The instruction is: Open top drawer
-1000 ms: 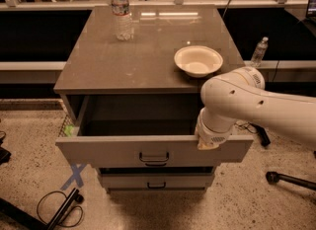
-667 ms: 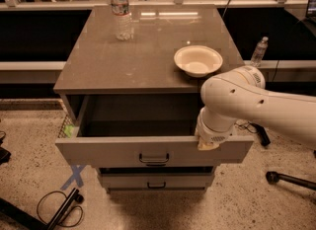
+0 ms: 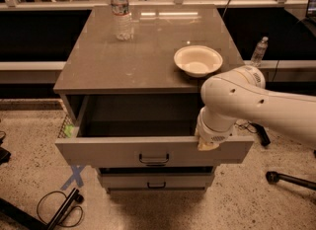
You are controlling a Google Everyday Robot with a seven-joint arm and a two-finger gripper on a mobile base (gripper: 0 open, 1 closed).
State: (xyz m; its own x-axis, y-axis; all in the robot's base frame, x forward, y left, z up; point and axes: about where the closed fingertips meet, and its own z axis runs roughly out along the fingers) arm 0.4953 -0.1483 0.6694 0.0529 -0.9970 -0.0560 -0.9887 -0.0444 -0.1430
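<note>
The top drawer (image 3: pixel 108 151) of the grey cabinet stands pulled far out, its deep box open and dark inside. Its plain grey front carries a small black centre pull handle (image 3: pixel 153 160). My white arm comes in from the right and bends down over the drawer's right front corner. The gripper (image 3: pixel 207 144) sits at the top edge of the drawer front, right of the handle, mostly hidden behind the wrist. A narrower lower drawer (image 3: pixel 155 180) with a like handle shows beneath, shut.
On the cabinet top (image 3: pixel 123 61) stand a clear water bottle (image 3: pixel 121 11) at the back left and a white bowl (image 3: pixel 198 60) at the right. Another bottle (image 3: pixel 258 51) stands on a ledge to the right. Cables and black stands lie on the speckled floor (image 3: pixel 34 165).
</note>
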